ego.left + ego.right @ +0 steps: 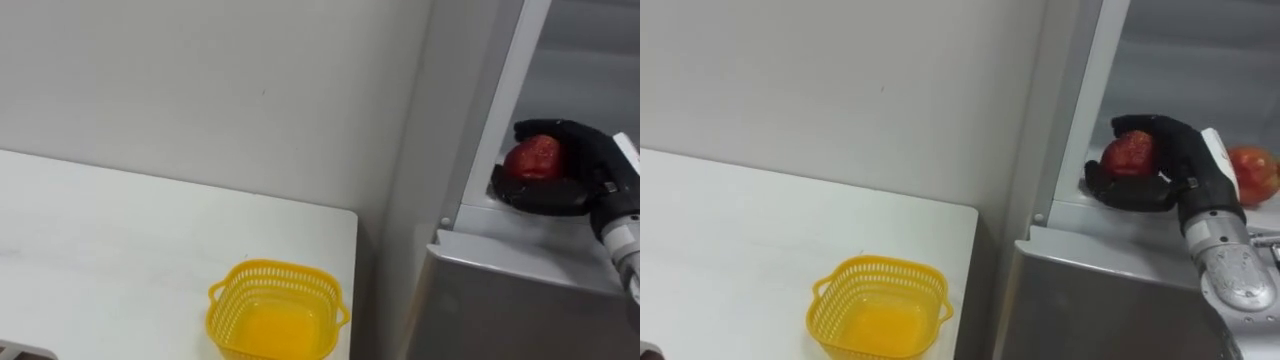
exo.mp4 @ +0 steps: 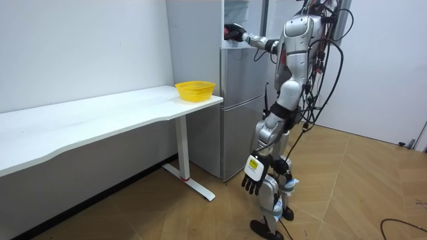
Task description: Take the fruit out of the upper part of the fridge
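The right hand (image 1: 1175,165) clasped a round red apple (image 1: 1128,153); a second red apple (image 1: 1255,172) sat at its three o'clock; the left hand (image 2: 253,179) hung slack.

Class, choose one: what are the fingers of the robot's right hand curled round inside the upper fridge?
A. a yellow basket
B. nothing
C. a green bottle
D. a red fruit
D: the right hand curls its fingers round a red fruit, while the yellow basket stands apart on the white table.
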You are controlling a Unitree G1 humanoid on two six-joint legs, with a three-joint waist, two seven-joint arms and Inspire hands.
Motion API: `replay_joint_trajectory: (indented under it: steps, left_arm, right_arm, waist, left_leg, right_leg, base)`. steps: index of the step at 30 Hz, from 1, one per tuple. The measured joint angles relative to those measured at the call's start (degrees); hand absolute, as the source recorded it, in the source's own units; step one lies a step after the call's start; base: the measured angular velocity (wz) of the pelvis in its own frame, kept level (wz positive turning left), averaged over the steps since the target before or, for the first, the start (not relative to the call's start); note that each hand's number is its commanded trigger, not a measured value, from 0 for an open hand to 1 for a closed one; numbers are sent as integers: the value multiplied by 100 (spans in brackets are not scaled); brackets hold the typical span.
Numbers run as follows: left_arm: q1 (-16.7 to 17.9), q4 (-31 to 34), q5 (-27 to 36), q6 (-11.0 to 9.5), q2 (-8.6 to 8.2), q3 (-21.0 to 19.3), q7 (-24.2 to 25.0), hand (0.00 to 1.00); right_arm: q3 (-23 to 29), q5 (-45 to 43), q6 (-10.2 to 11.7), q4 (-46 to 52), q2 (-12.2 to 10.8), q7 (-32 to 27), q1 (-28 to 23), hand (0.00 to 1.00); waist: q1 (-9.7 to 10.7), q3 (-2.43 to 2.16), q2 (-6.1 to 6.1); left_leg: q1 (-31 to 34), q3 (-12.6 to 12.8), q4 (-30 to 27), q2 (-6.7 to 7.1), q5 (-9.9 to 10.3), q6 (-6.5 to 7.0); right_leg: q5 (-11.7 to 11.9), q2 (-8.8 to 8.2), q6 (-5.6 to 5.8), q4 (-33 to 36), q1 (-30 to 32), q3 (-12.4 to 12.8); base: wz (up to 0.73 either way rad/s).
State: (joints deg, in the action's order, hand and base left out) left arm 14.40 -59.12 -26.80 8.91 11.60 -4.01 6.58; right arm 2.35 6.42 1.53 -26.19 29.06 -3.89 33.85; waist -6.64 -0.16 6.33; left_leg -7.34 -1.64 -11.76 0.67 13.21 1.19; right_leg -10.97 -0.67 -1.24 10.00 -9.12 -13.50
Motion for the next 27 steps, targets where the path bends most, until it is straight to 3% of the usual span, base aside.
replay_joint_trajectory:
  steps: [10,27]
  left_arm:
    - [-8,-7,3,13,-1,95,-28,0]
    - [-33,3,12,42,50,204,-36,0]
  right_arm:
    - [-12,-14,-27,-12,4,-52,68,100]
    - [-123,650,-49,97,86,-303,75,100]
  waist:
    - [-16,6,-11]
    - [-14,7,105]
  left_leg:
    - [-19,-5,15,-2,-1,0]
    - [-21,2,47,-2,-1,0]
  right_leg:
    - [-1,4,0,-11,-17,31]
    - [-1,8,1,-23,-5,34]
  base:
    - [0]
    - [0]
